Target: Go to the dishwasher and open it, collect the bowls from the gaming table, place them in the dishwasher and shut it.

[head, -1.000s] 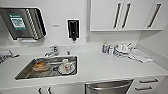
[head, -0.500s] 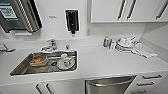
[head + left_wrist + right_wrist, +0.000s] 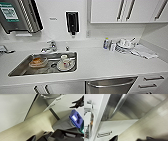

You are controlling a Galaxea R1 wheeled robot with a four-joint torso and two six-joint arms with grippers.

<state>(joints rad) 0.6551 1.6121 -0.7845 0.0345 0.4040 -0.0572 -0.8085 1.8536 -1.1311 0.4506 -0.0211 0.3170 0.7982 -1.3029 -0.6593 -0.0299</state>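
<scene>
The dishwasher [image 3: 110,85] is set under the white counter, right of the sink, and its brushed steel front is closed. Its long bar handle [image 3: 118,105] runs close past the camera in the right wrist view. The handle [image 3: 50,96] also appears in the left wrist view, above the beige floor. My right gripper [image 3: 71,104] hangs in front of the cabinets as a dark claw, open, with nothing between its prongs. Dark parts of my left arm [image 3: 60,135] lie low over the floor. The bowls and the gaming table are out of view.
A steel sink [image 3: 22,68] holds white crockery and an orange-filled dish [image 3: 37,61]. More white crockery [image 3: 123,45] and bottles stand on the counter [image 3: 100,65] at the right. White cabinet doors and drawers [image 3: 150,81] flank the dishwasher. Wall cabinets [image 3: 112,11] hang above.
The whole head picture has shifted slightly upward, so the camera moved; more of the dishwasher front is in view. Nothing on the counter has moved.
</scene>
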